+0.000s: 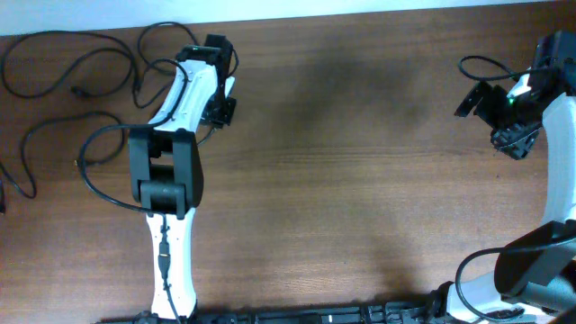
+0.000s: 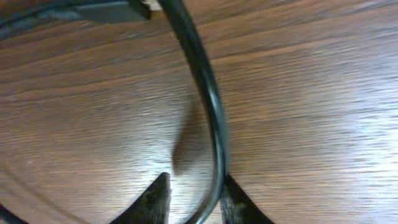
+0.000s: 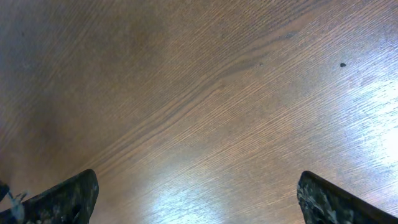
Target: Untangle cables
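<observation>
Several thin black cables lie as loose curves at the table's far left: one loop point(image 1: 36, 76), another point(image 1: 144, 40), a third point(image 1: 49, 126). My left gripper point(image 1: 212, 47) is down among them. In the left wrist view one cable point(image 2: 208, 93) runs from a plug point(image 2: 115, 11) at the top down between the fingers of the left gripper point(image 2: 194, 186). It rests against the right finger point(image 2: 233, 199) with a gap to the left one, so the gripper is open around it. My right gripper point(image 1: 487, 123) stands wide open, far from the cables, and its own view point(image 3: 196, 199) shows only bare wood.
Thicker black wires run along the left arm point(image 1: 166, 171) and loop beside the right arm point(image 1: 477, 67). A short cable end point(image 1: 18, 180) lies at the table's left edge. The brown wooden table point(image 1: 360, 180) spans the space between the arms.
</observation>
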Robot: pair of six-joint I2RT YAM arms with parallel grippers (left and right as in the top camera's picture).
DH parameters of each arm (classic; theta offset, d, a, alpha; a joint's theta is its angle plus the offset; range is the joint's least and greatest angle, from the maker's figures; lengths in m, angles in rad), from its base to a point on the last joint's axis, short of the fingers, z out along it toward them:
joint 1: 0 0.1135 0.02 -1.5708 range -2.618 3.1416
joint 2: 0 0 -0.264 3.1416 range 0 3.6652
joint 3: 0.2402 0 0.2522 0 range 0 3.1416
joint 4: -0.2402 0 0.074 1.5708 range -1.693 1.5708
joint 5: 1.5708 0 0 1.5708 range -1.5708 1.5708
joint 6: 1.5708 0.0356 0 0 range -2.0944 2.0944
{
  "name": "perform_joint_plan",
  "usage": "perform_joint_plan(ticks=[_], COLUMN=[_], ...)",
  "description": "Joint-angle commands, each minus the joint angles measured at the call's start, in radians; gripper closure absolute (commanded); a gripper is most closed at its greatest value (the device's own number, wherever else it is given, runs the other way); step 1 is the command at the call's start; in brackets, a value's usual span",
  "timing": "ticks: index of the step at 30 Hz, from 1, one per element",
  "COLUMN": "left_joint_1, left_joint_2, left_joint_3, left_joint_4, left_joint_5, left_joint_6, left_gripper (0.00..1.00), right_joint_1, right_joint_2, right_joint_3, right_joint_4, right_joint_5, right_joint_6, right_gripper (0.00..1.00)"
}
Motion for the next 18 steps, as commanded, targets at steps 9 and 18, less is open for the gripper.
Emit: perform_joint_plan(ticks=[9, 18], left_joint_1=[0.041, 0.043], left_joint_2=[-0.093, -0.501], left_joint_3=[0.074, 0.113], left_joint_4=[-0.06, -0.07], left_joint_5=[-0.01, 0.254], left_joint_6=[-0.114, -0.137], left_gripper=[0.44, 0.06], right_joint_1=[-0.002, -0.002], right_joint_2=[0.005, 0.005], right_joint_3=[0.013, 0.013], right_joint_4=[0.0, 0.0], right_joint_5=[0.016, 0.016], right_joint_6=[0.006, 0.006], right_gripper=[0.01, 0.01])
